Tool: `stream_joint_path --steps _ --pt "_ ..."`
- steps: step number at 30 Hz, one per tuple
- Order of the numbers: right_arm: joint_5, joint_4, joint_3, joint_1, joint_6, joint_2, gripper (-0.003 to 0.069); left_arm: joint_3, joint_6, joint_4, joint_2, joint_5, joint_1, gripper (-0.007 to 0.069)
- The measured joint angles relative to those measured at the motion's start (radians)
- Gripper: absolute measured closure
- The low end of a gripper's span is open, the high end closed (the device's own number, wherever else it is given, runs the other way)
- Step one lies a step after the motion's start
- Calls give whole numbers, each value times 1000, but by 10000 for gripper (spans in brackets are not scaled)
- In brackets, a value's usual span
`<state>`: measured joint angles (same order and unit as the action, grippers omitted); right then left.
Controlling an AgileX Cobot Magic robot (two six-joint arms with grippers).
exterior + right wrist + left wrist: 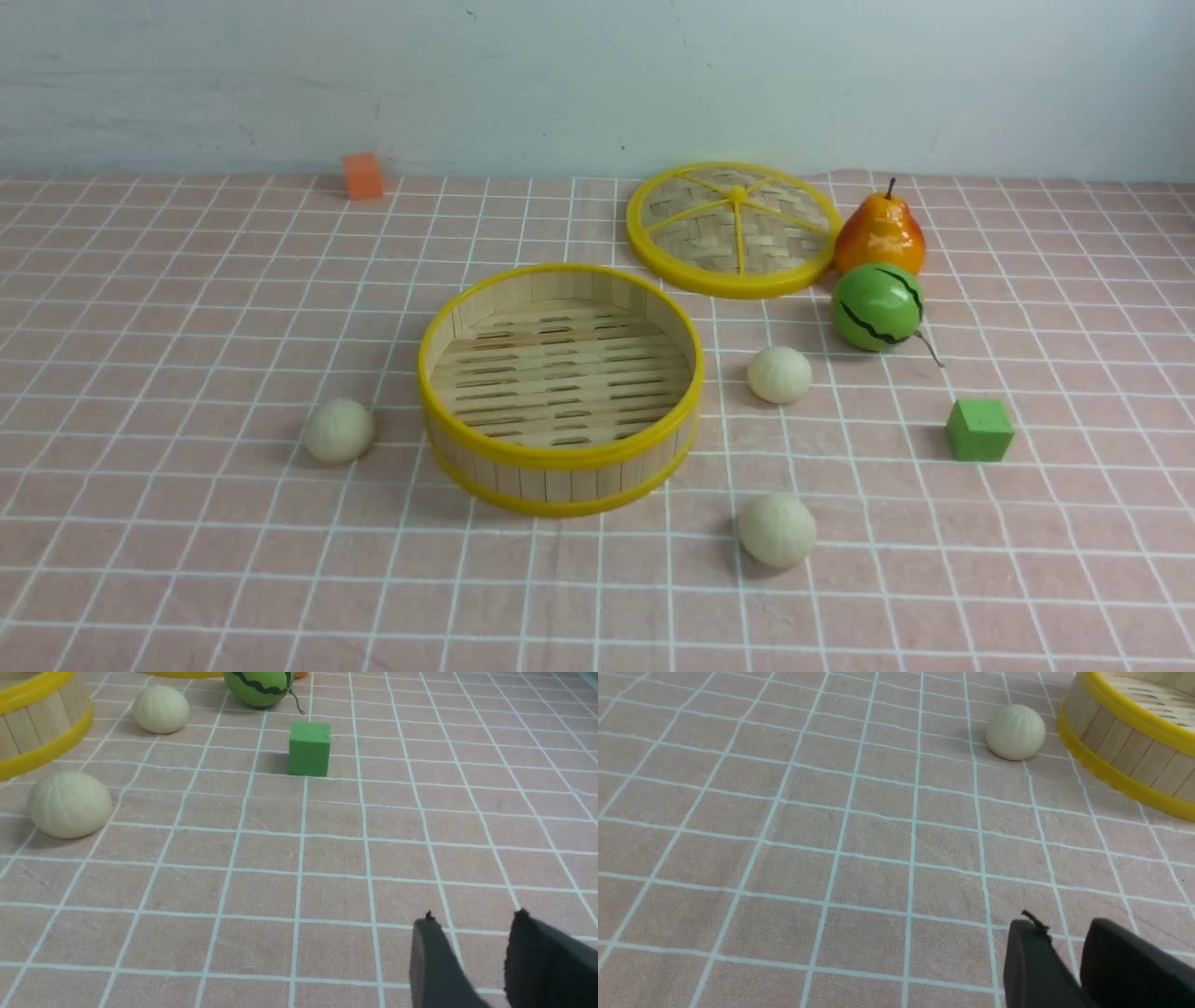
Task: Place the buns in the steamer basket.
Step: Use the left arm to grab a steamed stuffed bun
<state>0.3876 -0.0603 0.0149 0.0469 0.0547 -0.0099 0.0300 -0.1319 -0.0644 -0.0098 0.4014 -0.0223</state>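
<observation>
The basket (560,459) sits central, bare counter (187,579) all round; the left bun (338,430) lies beside it, the far right bun (779,374) and near right bun (777,530) opposite. The left gripper (1064,926) and right gripper (472,917) hover low, slightly parted, empty.

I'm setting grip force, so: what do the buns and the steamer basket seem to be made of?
The buns look like matte cream foam or soft plastic, with moulded pleats; which one is unclear. The steamer basket has pale, unvarnished bamboo or wood slats and glossy yellow rims, probably plastic.
</observation>
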Motion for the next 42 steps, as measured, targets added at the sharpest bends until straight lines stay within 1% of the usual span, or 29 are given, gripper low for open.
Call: stream_joint_path --steps 21,39,42 --pt "0 0 0 0 0 0 420 0 0 0 0 0 0 459" --pt "0 2 0 0 0 0 420 0 0 11 0 -6 0 438" --pt "-3 3 0 0 0 0 420 1 0 9 0 -31 0 433"
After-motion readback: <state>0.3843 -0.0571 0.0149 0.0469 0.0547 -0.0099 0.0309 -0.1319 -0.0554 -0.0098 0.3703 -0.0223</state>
